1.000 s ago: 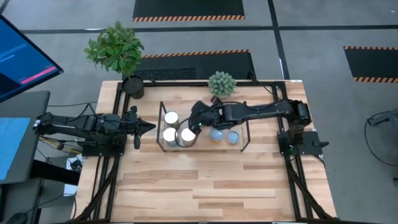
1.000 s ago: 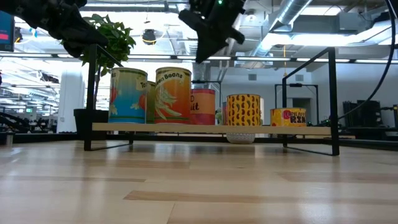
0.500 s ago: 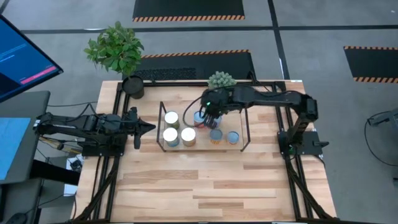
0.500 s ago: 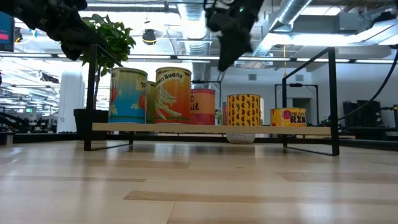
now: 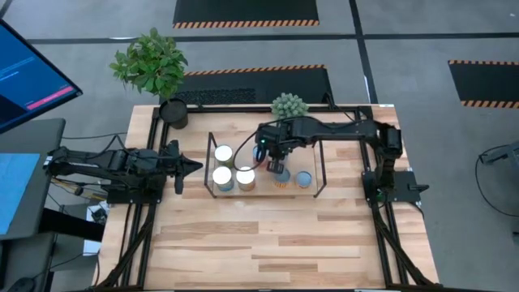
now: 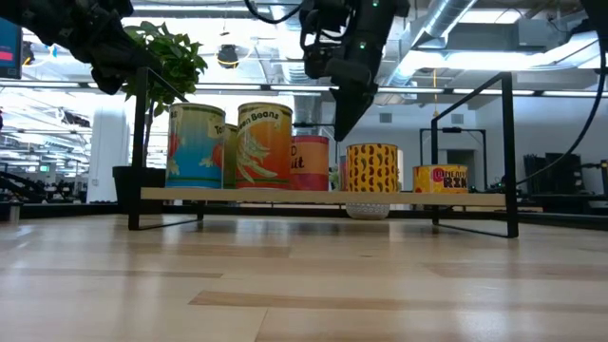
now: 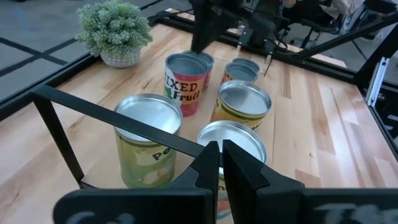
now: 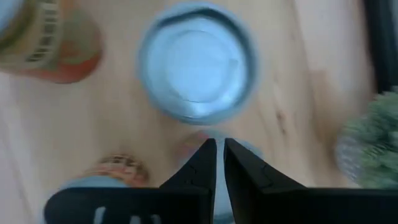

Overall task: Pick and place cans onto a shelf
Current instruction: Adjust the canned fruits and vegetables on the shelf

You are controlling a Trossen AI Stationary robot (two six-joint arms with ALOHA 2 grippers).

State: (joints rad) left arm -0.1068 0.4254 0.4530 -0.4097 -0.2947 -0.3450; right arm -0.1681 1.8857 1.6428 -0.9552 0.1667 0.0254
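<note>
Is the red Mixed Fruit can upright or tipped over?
Upright. The can stands on its base on the shelf, round top facing up, label reading level.

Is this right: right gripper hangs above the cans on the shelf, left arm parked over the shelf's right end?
Not quite. The left gripper is parked off the shelf's left end, as the high view shows. The right gripper does hang above the cans.

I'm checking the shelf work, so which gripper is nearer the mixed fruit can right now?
Right. The right gripper hangs just above the mixed fruit can on the shelf; the left gripper waits beyond the shelf's end.
</note>
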